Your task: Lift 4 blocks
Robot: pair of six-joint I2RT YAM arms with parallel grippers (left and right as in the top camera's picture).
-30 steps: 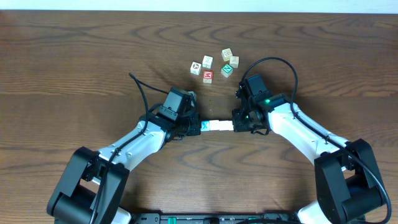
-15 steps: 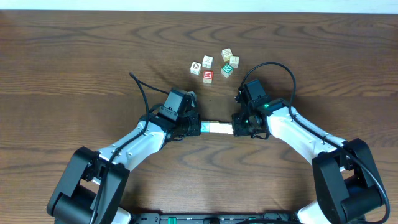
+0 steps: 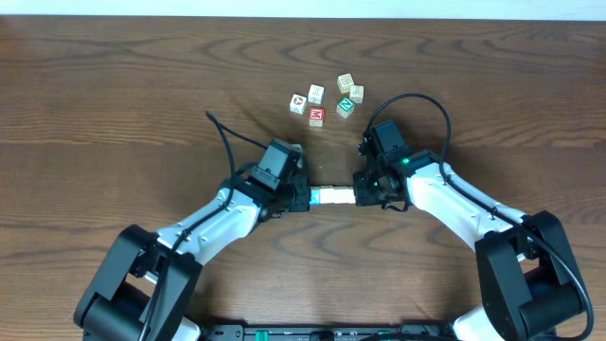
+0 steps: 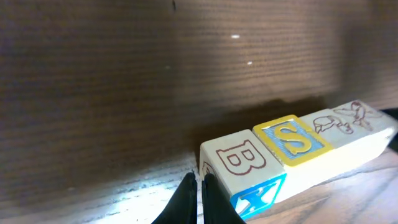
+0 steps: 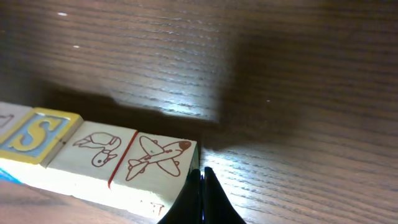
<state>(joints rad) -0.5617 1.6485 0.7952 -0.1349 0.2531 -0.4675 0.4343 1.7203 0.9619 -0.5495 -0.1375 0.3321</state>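
Four blocks [image 3: 332, 196] form one tight row pinched end to end between my two grippers, and their shadow falls right beside them on the wood. In the left wrist view the row reads as a B block [image 4: 236, 159] with a blue X side, a yellow-and-blue S block [image 4: 292, 139] and two cream picture blocks [image 4: 341, 121]. My left gripper [image 4: 199, 182] is shut, its tips pressed against the B block's end. The right wrist view shows the airplane block [image 5: 159, 158] at the other end, with my right gripper [image 5: 202, 175] shut and pushing on it.
Several loose cubes lie at the back of the table, among them a red-faced cube [image 3: 315, 116] and a green diamond-faced cube [image 3: 346, 107]. Bare wood surrounds the arms. Black cables loop over both wrists.
My left arm has shifted a little to the right and forward, and the row of blocks has moved slightly with it. Both grippers stay shut against the row's ends.
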